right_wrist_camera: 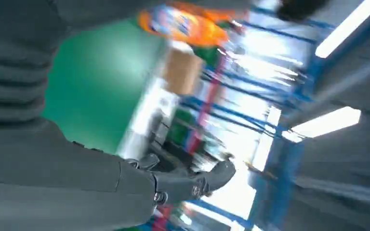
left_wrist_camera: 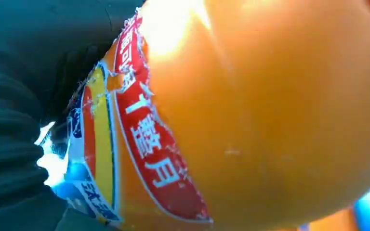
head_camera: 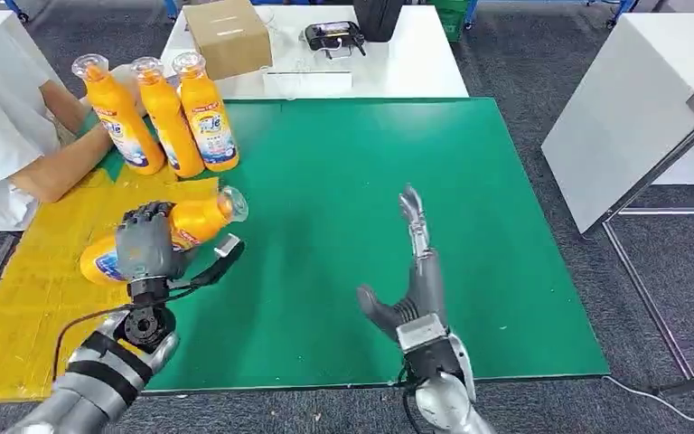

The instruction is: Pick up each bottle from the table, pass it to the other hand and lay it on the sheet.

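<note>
The left hand [head_camera: 147,240] wraps its fingers over an orange bottle [head_camera: 194,221], which lies tilted on its side above the yellow sheet [head_camera: 27,298], cap toward the green mat [head_camera: 343,226]. The right hand [head_camera: 411,271] hovers over the mat, fingers spread, holding nothing. Three more orange bottles [head_camera: 167,117] stand upright just beside a person's arm [head_camera: 63,167].

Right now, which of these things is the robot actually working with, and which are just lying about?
In the job: orange plastic bottle held in left hand; three upright orange bottles; yellow sheet; open right hand.

Lying about: brown cardboard box; black device.
</note>
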Controlling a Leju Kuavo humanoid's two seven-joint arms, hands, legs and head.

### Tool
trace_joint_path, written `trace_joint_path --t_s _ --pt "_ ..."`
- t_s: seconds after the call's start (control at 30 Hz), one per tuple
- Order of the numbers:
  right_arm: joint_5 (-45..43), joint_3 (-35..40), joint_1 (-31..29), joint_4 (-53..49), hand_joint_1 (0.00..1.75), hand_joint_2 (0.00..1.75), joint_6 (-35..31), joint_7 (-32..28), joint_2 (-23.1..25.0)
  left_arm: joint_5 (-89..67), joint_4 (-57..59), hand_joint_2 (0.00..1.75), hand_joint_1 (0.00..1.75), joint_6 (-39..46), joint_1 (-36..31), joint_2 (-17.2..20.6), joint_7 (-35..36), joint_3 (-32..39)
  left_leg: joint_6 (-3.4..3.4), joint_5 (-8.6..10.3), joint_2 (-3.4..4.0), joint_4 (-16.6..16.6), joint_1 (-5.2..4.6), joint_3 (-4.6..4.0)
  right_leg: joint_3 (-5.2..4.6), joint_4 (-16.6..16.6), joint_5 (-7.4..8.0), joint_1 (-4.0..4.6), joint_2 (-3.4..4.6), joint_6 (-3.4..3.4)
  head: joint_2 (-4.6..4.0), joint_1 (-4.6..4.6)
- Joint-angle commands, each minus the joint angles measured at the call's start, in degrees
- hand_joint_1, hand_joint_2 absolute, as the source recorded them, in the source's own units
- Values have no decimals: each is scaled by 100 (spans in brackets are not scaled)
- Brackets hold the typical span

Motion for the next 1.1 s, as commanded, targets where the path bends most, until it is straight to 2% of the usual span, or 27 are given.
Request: trace_joint_path --t_s 0.03,0.1,0.17,0.3,0.33,0.4,0.53,0.57,0.6,0.67,0.77,0.8,0.83,0.87,0.93,0.97,1.0,1.03,1.07,1.1 --pt "53 -49 -21 -635 0 175 -233 -86 -233 31 2995 175 175 -50 -1039 93 -819 -726 -7 -16 -1 2 6 26 24 0 -13 1 29 -8 0 2" --pt "53 -42 -16 -608 0 175 -236 -88 -243 31 3010 175 175 -26 -1029 81 -817 -720 -10 -21 17 4 7 27 17 2 -14 1 51 -8 0 4" --pt "53 -42 -16 -608 0 175 -236 -88 -243 31 3010 175 175 -26 -1029 81 -817 -720 -14 -22 -4 4 5 29 20 7 -22 -2 36 -10 0 2" --pt "12 114 -148 -403 0 175 -297 -1 -333 124 3364 175 175 5 -871 11 -1012 214 -11 -16 4 1 7 16 10 -1 -13 2 42 -9 0 2" --pt "5 123 -160 -356 0 175 -317 11 -346 142 3402 175 0 160 -804 15 -1044 383 -12 -20 2 1 7 27 22 1 -17 2 46 -10 0 2" --pt "1 117 -147 -303 0 175 -353 52 -386 348 3378 175 0 577 -637 -36 -1238 918 -13 -23 19 -3 4 34 26 1 -14 0 68 -11 0 2" --pt "15 57 28 -312 0 175 -460 63 -458 31 618 175 0 577 469 113 -1341 2099 -12 -12 6 -10 -1 14 6 -2 -9 -2 37 -7 0 0" --pt "14 43 58 -306 0 175 -468 63 -463 164 244 175 0 577 619 6 -1537 2361 -15 -20 3 -8 2 26 18 -2 -16 -1 44 -9 0 0" --pt "15 28 81 -302 0 175 -481 62 -461 268 1 175 0 577 724 -65 -1766 2560 -12 -16 -5 -7 3 15 10 -4 -14 1 30 -6 0 0" --pt "15 28 81 -302 0 175 -481 62 -461 268 1 175 0 577 724 -65 -1766 2560 -12 -18 -12 0 5 12 6 1 -19 2 23 -6 0 0" --pt "11 -34 162 -301 0 175 -457 119 -464 279 -672 175 0 577 1026 -471 -2574 3290 -14 -28 -5 3 7 21 15 3 -26 1 39 -9 0 2" --pt "22 -81 211 -320 0 175 -410 175 -468 185 -1124 175 0 577 1218 -748 -2963 3689 -12 -22 0 1 5 6 1 1 -18 2 38 -8 0 2" --pt "31 -98 228 -319 0 175 -399 185 -474 187 -1258 175 0 577 1283 -832 -3044 3782 -12 -20 -5 0 4 4 0 0 -18 1 31 -6 0 0" --pt "78 -151 291 -332 0 175 -385 213 -475 403 -1714 175 0 577 1473 -1087 -3490 4096 -16 -44 -18 10 6 40 38 9 -43 -2 45 -12 0 0" --pt "178 -271 477 -405 0 175 -350 318 -514 694 -2628 175 0 577 1868 -1592 -4348 4557 -16 -50 -36 8 5 53 54 8 -53 -6 37 -13 0 2" --pt "199 -335 568 -448 0 0 -319 353 -529 1040 -3000 175 0 577 2035 -1893 -4954 4792 -9 -19 -24 1 3 -3 0 -2 -20 0 15 -3 0 2" --pt "201 -405 687 -516 0 0 -263 386 -553 1111 -3480 175 0 577 2225 -2291 -5585 5166 -10 -18 -8 1 3 -8 -11 0 -15 1 26 -4 0 -2" --pt "228 -495 835 -600 0 0 -237 377 -573 1326 -3819 175 0 577 2401 -2668 -6222 5414 -7 -35 -28 5 2 18 22 -2 -33 -4 23 -2 0 2" --pt "272 -596 990 -683 0 0 -202 367 -576 1839 -3840 175 0 577 2589 -3025 -6887 5550 -6 -19 -22 1 0 -11 -10 -3 -19 -3 10 0 0 4" --pt "278 -618 1053 -728 0 0 -162 356 -594 1928 -3906 175 0 577 2691 -3132 -7024 5568 -4 -35 -32 7 2 8 15 -3 -33 -4 14 1 0 4"
